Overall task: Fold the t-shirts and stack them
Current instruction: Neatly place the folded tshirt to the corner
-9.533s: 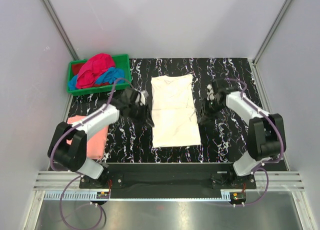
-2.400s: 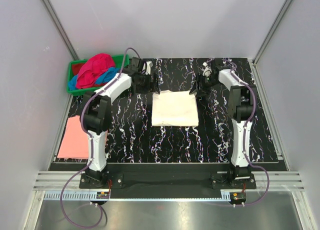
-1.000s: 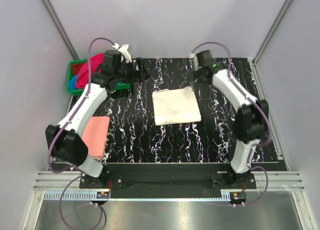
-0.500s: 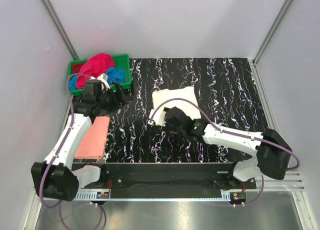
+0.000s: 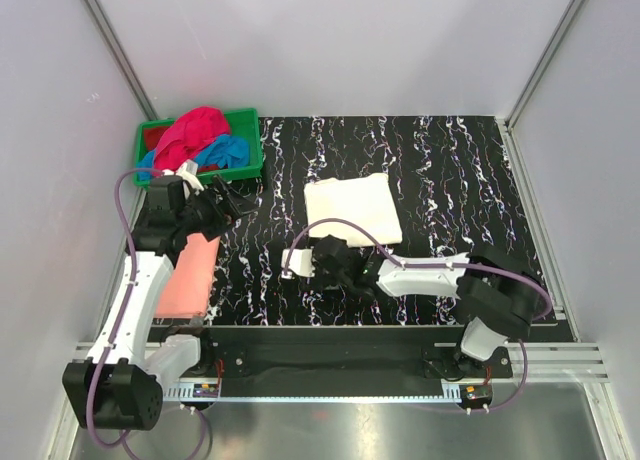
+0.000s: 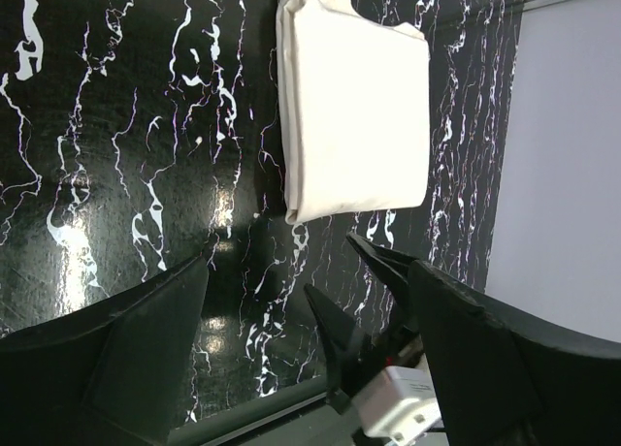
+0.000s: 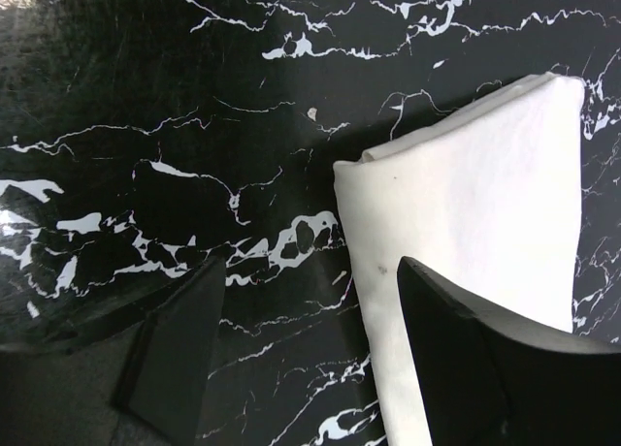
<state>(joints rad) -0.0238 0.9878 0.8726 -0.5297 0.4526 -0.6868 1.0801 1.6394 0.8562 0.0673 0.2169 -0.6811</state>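
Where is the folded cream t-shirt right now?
In the top view, the cream t-shirt lies folded near the middle of the black table, to the right of the green crate.

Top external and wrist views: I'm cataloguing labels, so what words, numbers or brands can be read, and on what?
No legible text anywhere.
The cream t-shirt, the salmon-pink t-shirt and the green crate show no print.
The small coloured tags at the arm bases are too small to read.
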